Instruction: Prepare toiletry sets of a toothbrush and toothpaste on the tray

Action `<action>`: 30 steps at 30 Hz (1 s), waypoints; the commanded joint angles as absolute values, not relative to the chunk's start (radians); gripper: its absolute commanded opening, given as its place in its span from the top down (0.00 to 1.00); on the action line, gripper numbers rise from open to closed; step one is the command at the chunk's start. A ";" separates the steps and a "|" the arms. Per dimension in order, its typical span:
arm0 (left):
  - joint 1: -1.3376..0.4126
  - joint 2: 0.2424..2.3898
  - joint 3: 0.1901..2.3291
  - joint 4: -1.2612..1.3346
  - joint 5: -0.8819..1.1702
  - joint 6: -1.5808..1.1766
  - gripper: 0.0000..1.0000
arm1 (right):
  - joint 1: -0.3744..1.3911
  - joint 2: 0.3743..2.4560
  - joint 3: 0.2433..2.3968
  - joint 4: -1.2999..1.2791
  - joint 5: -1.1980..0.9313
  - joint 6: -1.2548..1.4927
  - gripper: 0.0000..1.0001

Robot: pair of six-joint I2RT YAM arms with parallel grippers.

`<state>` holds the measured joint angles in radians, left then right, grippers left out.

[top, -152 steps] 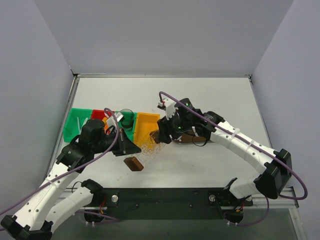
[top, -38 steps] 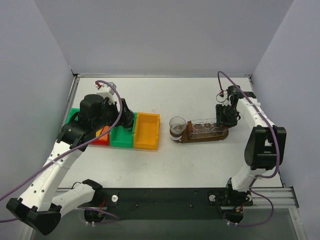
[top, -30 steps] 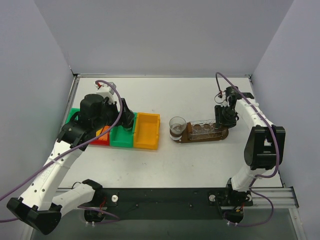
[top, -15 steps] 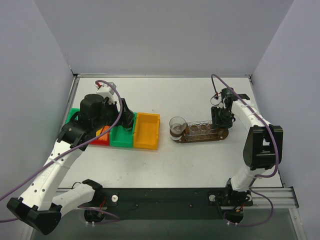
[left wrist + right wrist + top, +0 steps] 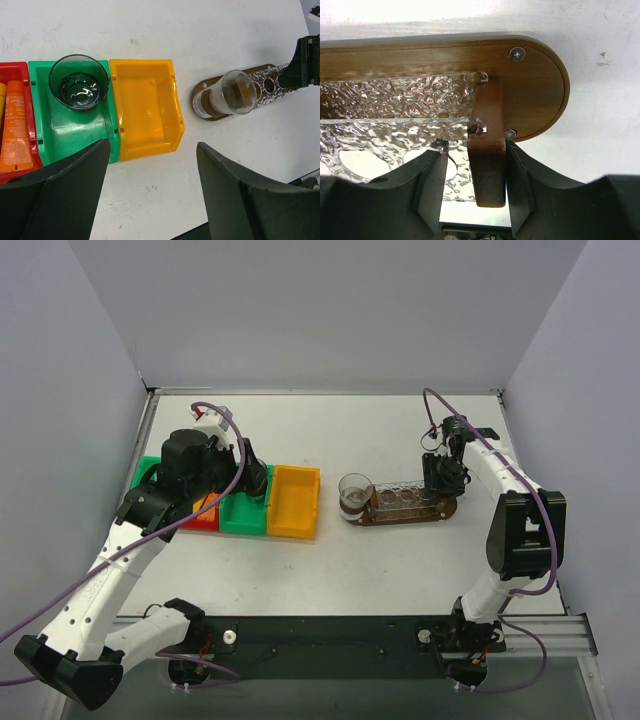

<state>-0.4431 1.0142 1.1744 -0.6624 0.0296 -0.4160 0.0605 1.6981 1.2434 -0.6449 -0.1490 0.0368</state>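
While right gripper (image 5: 472, 165) straddles end post (image 5: 487, 150) of tray (image 5: 535, 80), jaws apart | left gripper (image 5: 150, 150) hangs wide, empty | toothpaste (image 5: 12, 125) lies in red bin (image 5: 15, 66), far left | risk: a dragged tray could topple glass (image 5: 232, 95)

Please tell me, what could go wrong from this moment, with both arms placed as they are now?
1. The right gripper has its jaws around the brown post at one end of the tray. A sideways pull could drag the tray and topple the glass at its other end.
2. The orange tube lies in the red bin, right beside a second glass in the green bin. The open left gripper, reaching down, might knock it.
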 commanded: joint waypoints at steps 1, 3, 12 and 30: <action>-0.437 0.994 1.180 -0.626 0.023 -0.426 0.20 | 0.071 1.712 1.230 -0.661 -0.135 0.049 1.00; -0.436 0.994 1.180 -0.626 0.021 -0.425 0.20 | 0.072 1.712 1.232 -0.661 -0.135 0.049 1.00; -0.434 1.000 1.180 -0.624 0.026 -0.425 0.20 | 0.078 1.718 1.232 -0.661 -0.140 0.051 1.00; -0.433 1.011 1.183 -0.618 0.035 -0.425 0.20 | 0.083 1.724 1.233 -0.663 -0.123 0.060 0.92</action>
